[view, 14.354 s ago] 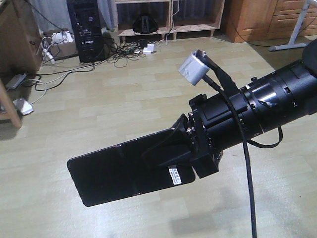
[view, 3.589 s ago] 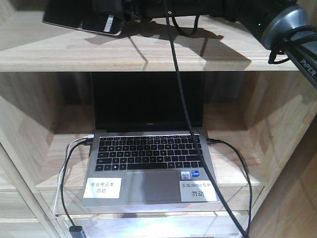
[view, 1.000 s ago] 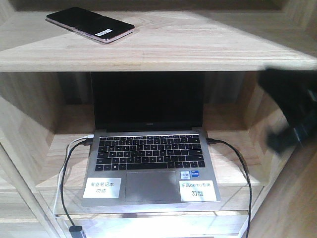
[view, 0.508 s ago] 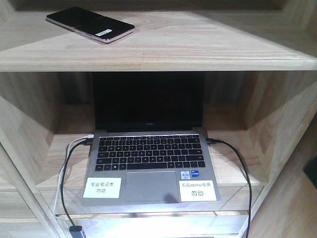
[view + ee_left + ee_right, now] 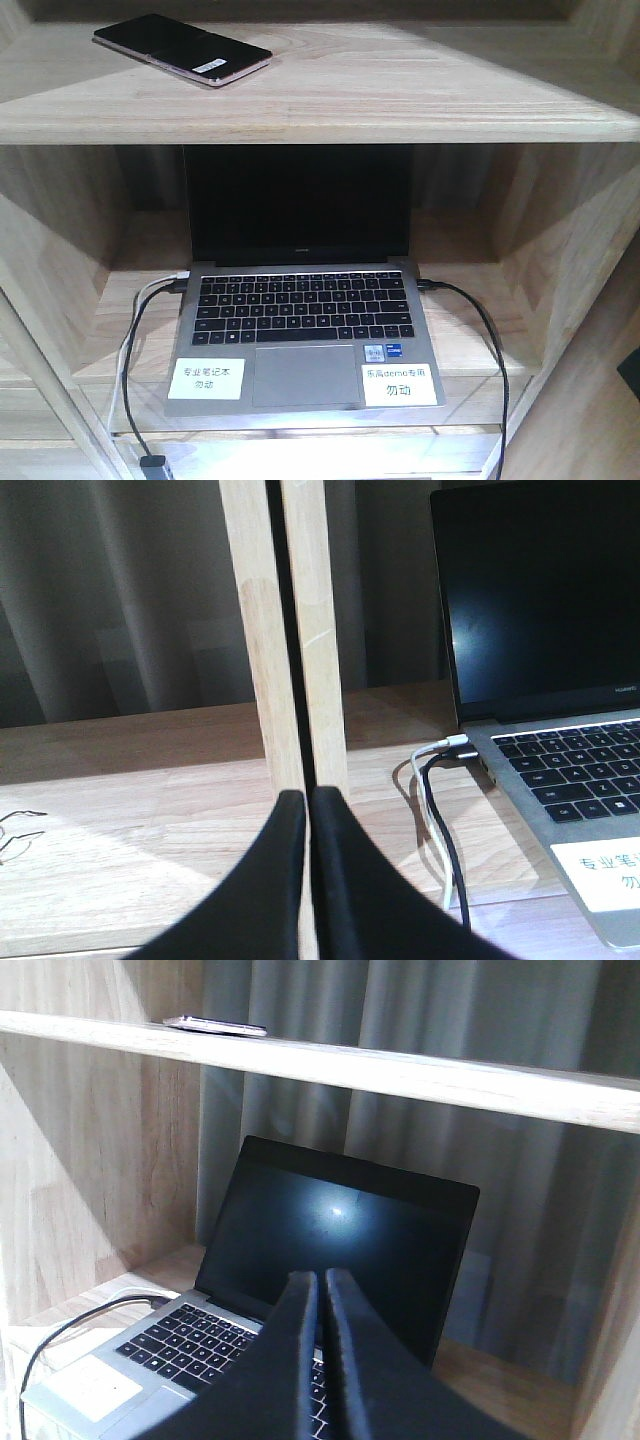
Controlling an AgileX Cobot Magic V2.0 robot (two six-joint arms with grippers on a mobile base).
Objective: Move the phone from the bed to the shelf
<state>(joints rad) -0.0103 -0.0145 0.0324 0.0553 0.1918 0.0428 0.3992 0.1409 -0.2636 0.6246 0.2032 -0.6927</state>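
Nearest to the cameras are the two claws, one per arm. The left gripper [image 5: 308,860] has its two black fingers [image 5: 265,880] pressed together, tips meeting with only a hairline seam between them, and nothing is held; it hangs in front of a pair of upright pale boards [image 5: 285,630] of the shelf [image 5: 330,100], over the lower wooden board. The right gripper [image 5: 321,1290] is likewise closed to a thin slit, empty, its tips seen against the dark screen of the laptop [image 5: 300,330]. There is one laptop, silver, open on the lower board, with two white stickers [image 5: 206,378] on its palm rest, one at each front corner. Cables [image 5: 135,340] plug into both of its sides: on the left a white one and a black one run down past the board's front edge, and on the right one black lead [image 5: 480,320] loops down. Farther back and higher, one phone [image 5: 182,48] lies flat on the upper board of the shelf, toward its left end, angled, glossy black face up, with a small white sticker near its right end and a pinkish edge. From the right wrist it shows as a thin sliver on that board's top. Grey curtains hang behind the open back of the shelf.
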